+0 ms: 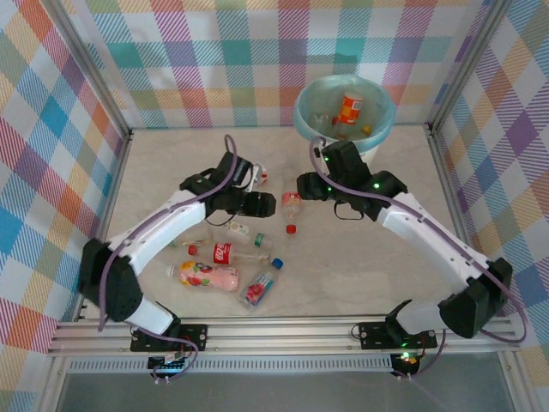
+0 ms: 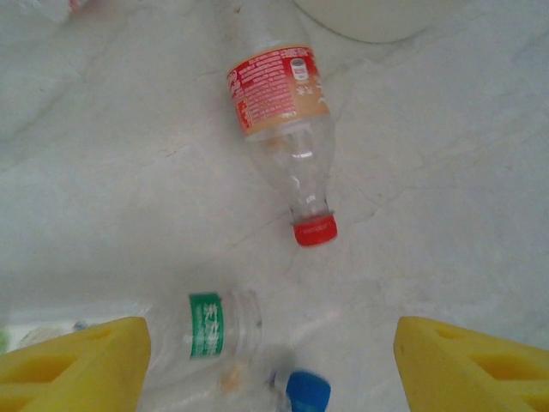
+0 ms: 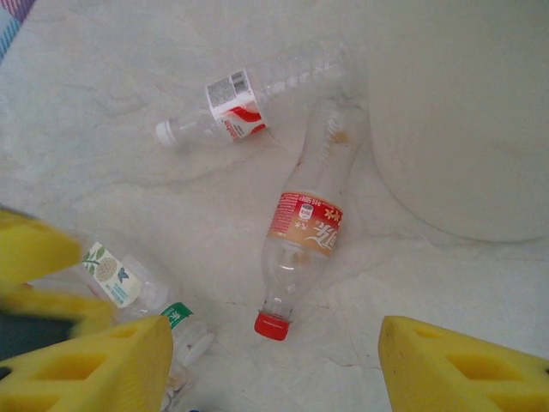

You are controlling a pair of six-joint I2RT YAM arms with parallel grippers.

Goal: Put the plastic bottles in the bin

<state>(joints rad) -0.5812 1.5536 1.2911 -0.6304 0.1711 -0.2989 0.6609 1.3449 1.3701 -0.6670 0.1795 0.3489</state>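
One orange bottle (image 1: 350, 107) sits in the bin (image 1: 386, 116), but we count at least six plastic bottles (image 1: 227, 253) out on the tabletop (image 1: 360, 257), the red-capped bottle (image 1: 292, 204) lying between our left hand (image 2: 270, 343) and right hand (image 3: 274, 343), both open and empty.

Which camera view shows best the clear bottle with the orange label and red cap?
The right wrist view: the bottle lies whole, base to cap. The left wrist view shows the bottle close, its base faint. The top view shows the bottle small.
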